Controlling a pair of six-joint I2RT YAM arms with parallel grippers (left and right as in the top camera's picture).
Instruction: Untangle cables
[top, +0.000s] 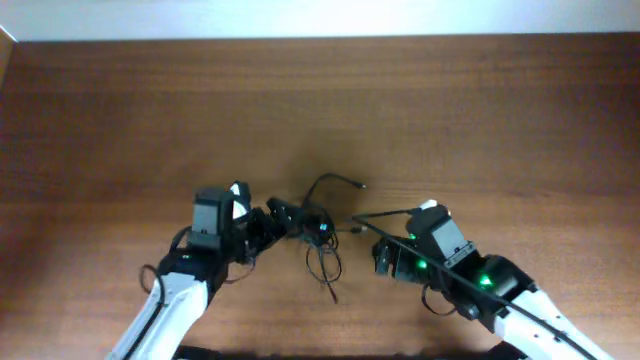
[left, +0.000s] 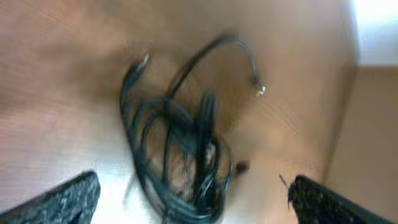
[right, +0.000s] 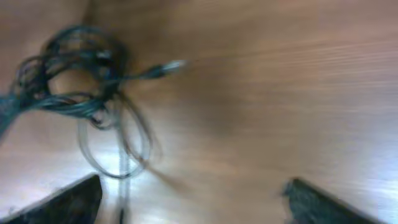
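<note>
While the cables (top: 318, 232) lie knotted between them, left claw (left: 194, 185) and right claw (right: 194, 186) both gape wide, empty.

Bench (top: 450, 110) is being shown in warm brown with fine streaky wood grain. Cables (top: 320, 235) are being seen as black overhead and as dark teal-black in both wrist views. One plug tip (left: 261, 91) is being shown whitish-silver. Left gripper (top: 283, 217) and right gripper (top: 383, 258) are being rendered black. Left arm link (top: 165, 305) is being shown white. Green lights (top: 485, 281) are being seen on the right arm. Pale off-white strip (top: 320, 18) is being shown past the bench's far edge.
</note>
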